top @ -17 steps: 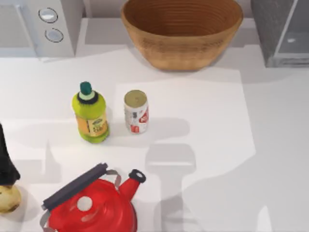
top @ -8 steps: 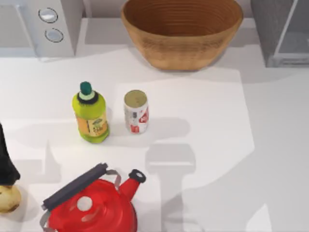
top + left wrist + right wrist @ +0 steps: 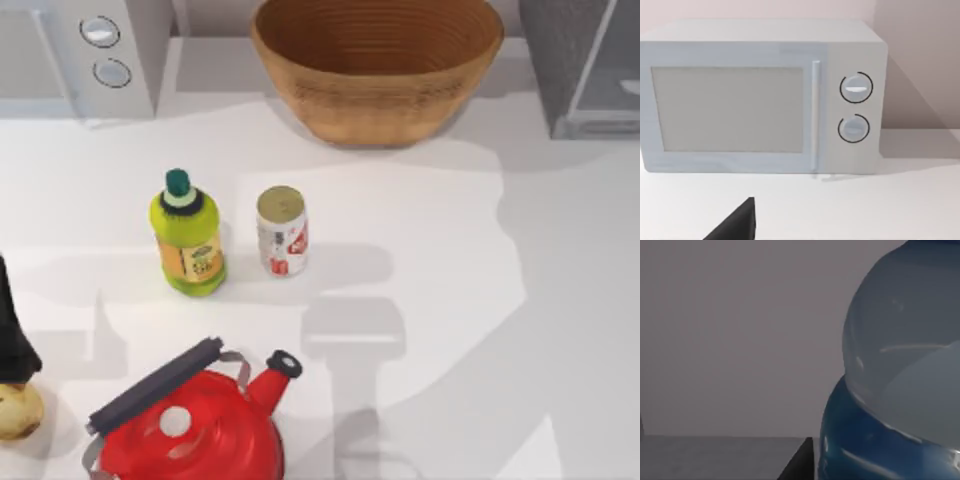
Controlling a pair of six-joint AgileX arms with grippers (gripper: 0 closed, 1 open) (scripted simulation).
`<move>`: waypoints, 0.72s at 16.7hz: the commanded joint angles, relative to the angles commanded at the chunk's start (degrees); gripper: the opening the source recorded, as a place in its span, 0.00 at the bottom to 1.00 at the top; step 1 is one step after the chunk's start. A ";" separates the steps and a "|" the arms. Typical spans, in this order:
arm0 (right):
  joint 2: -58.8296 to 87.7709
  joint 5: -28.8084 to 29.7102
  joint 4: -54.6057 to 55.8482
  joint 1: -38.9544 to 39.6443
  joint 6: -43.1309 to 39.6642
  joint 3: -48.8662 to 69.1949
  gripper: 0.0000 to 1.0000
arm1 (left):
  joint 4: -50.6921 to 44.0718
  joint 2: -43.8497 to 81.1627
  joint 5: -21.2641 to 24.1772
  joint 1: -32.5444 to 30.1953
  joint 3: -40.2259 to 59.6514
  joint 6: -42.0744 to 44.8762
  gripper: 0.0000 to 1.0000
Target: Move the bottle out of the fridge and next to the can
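On the white table [image 3: 560, 300], the small white-and-red tin can [image 3: 282, 232] with a dull golden top stands upright near the middle, just beside and to the right of a yellow-green plastic bottle [image 3: 187, 235] with a dark green cap; the two are close but apart. In front of them, at the near edge, sits a red kettle [image 3: 195, 430] with a dark grey handle. A wide woven brown basket [image 3: 377, 60] stands at the far side of the table, behind the can. A white microwave with two round knobs [image 3: 100, 45] occupies the far left corner, and the grey box-like fridge [image 3: 575, 65] with its speckled dark-grey side and pale grey door stands in the far right corner.

The right wrist view looks into a dim grey interior, where the clear plastic water bottle [image 3: 900, 375] with its blue label band looms very close. A dark finger [image 3: 799, 462] of the right gripper shows just beside the bottle's lower part; whether the fingers are spread or closed on the bottle cannot be told.

The left arm [image 3: 14, 340] is parked at the table's left edge, next to a pale rounded object [image 3: 18, 410]. Its wrist view faces the microwave [image 3: 760, 95], with one dark finger [image 3: 737, 225] at the frame's edge; how far those fingers are apart cannot be told.
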 joint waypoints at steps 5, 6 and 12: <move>-5.99 -1.54 3.81 -1.59 -0.04 -9.50 0.00 | 0.00 0.00 0.00 0.00 0.00 0.00 1.00; -7.88 -2.08 5.05 -2.05 -0.03 -13.02 0.00 | 0.00 0.00 0.00 0.00 0.00 0.00 1.00; -19.52 -5.23 12.68 -4.92 0.09 -33.18 0.00 | 0.00 0.00 0.00 0.00 0.00 0.00 1.00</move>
